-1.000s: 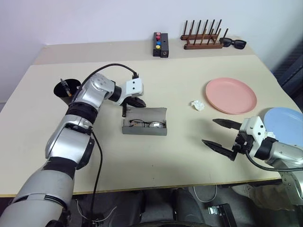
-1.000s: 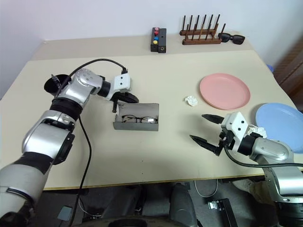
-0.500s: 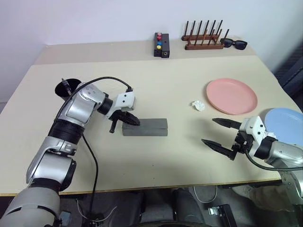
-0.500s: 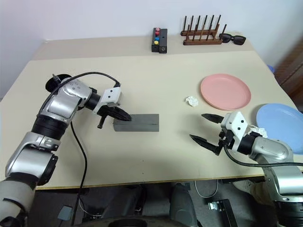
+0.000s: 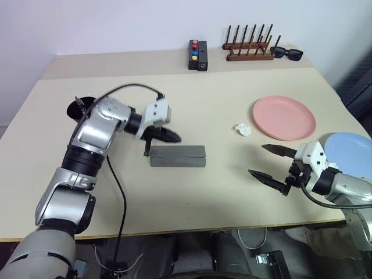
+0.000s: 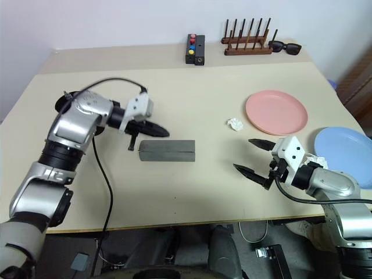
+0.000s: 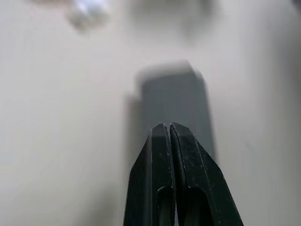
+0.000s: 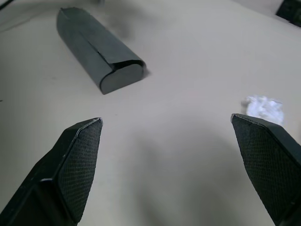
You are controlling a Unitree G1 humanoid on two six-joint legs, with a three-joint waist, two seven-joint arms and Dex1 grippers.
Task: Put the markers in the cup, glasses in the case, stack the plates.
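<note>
The left claw [image 5: 173, 138] is hovering pinched shut, empty, just above the closed case [image 5: 177, 156] (contents hidden). The right claw [image 5: 270, 164] is gaping wide near the blue plate [image 5: 349, 145], which is cut off at the desk [image 5: 221, 192] edge.

From where I sat the grey case [image 5: 177, 156] lay shut and flat mid-table; the black cup [image 5: 79, 108] stood upright far left, a marker [image 5: 78, 103] poking out; the pink plate [image 5: 283, 118] and blue plate [image 5: 352, 145] sat apart on the right, unstacked.
</note>
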